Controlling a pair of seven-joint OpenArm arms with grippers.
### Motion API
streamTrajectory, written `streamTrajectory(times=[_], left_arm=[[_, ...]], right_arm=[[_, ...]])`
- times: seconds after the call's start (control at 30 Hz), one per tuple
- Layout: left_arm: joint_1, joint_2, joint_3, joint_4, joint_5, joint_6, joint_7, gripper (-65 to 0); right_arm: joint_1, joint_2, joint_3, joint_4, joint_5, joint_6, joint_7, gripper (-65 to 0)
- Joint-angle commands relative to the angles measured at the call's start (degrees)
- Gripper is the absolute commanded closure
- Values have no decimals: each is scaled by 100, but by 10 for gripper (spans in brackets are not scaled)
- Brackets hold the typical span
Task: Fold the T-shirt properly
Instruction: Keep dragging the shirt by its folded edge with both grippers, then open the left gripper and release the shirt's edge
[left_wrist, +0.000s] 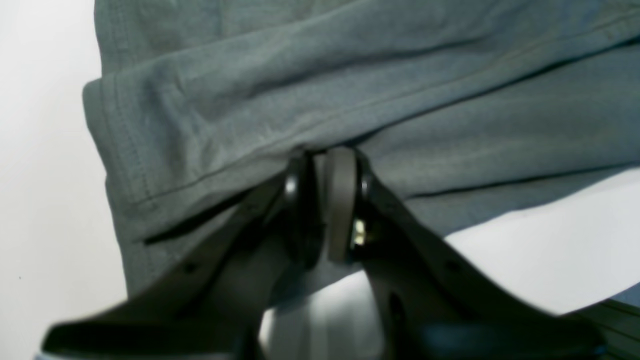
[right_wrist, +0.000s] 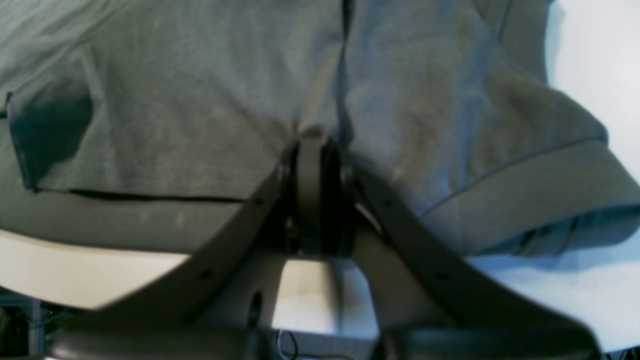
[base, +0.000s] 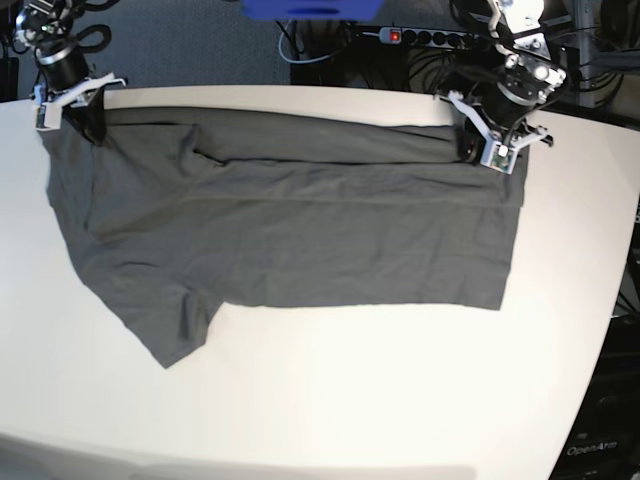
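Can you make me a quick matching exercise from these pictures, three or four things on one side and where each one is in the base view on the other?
Things:
1. left gripper
2. right gripper
3. T-shirt sleeve
4. power strip

Places in the base view:
A. hanging toward the near left
B. far left corner of the cloth
C. behind the table
D. far right corner of the cloth

Pairs: 1-D, 2-B, 3-A, 4-C

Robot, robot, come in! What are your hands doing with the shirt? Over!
Left tool shut on shirt edge. Right tool shut on shirt too. Shirt spread on table, far edge pinched at both ends. Nothing in the way.
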Motion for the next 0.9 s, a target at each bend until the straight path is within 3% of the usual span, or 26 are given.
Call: streamTrajectory(times=[0.0,0.27,0.47,0.87], left_arm=[[102,14,9,-77,618,27,869,-71],[216,31,26,582,355,27,860,-66],[216,23,18,626,240,27,869,-58],[208,31,26,996,232,27,869,-58]], right_arm=[[-99,28,26,11,-254,-58,-289,-38],[-301,-16,123,732,-245,-58,-280,-33],[-459,-306,308,1488,-263,-58,-297,-33],[-468,-341,308,1549,-263,-58,-297,-41]])
